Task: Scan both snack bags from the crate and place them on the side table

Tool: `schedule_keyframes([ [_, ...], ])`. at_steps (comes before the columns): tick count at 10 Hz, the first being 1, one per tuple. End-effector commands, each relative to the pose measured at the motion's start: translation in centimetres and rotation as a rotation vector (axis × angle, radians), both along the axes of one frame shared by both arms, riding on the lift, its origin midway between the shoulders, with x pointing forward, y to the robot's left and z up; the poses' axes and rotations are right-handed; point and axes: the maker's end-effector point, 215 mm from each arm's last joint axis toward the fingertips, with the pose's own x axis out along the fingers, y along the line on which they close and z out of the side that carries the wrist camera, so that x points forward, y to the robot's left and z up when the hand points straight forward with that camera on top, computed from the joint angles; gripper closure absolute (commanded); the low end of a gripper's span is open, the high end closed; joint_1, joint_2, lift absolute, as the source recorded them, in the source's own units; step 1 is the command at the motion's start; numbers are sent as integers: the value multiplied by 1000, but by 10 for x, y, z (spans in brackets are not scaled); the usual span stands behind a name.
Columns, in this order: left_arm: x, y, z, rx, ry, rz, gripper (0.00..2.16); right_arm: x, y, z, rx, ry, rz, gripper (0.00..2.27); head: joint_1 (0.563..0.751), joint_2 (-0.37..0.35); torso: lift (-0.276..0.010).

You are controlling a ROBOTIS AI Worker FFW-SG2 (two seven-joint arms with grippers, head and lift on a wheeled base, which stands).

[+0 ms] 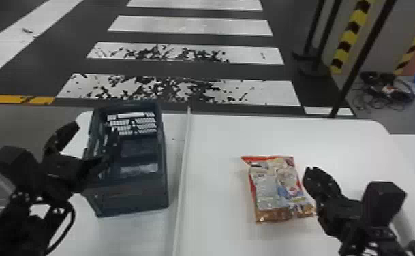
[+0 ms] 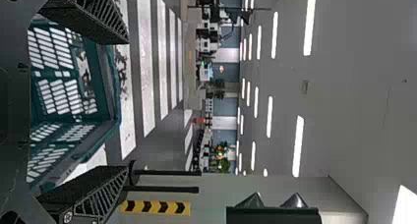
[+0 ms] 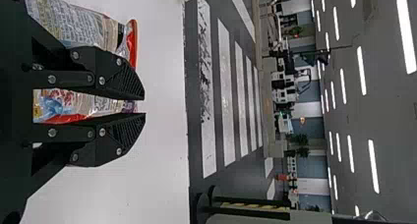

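Red-edged plastic snack bag [image 1: 273,190] is on your white desk [image 1: 216,146], beside your narrowly parted right hand [image 1: 311,174]; left hand [image 1: 89,144] wide, at dark-blue plastic crate [image 1: 131,197].

Crate [image 1: 131,199] sat by table's [image 1: 223,139] far left corner; snack bag [image 1: 267,190] lay flat between strip [image 1: 183,163] and right edge.

I see the left arm [image 1: 15,224] come in at the near left, its left pincer [image 1: 89,142] angled toward the far right, fingers [image 1: 61,136] spread wide. At the near right, the right arm [image 1: 370,235] slants toward the far left; its right pincer [image 1: 310,170] has flat black fingers [image 3: 120,76] nearly parallel, a slim gap between them.
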Motion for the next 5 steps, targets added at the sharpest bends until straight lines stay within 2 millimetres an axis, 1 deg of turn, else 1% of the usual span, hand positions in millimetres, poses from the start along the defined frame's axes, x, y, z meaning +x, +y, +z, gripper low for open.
schedule_keyframes([
  [1, -7, 10, -14, 3, 28, 33, 87, 4, 13, 1, 22, 9, 59, 2246, 695, 34, -98],
  [2, -13, 16, -21, -2, 40, 49, 87, 8, 25, 4, 37, 10, 113, 2243, 695, 47, -98],
  [3, -18, 20, -26, -1, 48, 57, 87, 11, 40, 1, 55, 29, 170, 2243, 695, 74, -98],
  [4, -21, 22, -27, -3, 43, 60, 87, 16, 52, -4, 62, 52, 213, 2246, 695, 95, -98],
  [5, -23, 22, -26, -3, 37, 60, 87, 20, 63, -13, 68, 90, 248, 2243, 695, 117, -98],
])
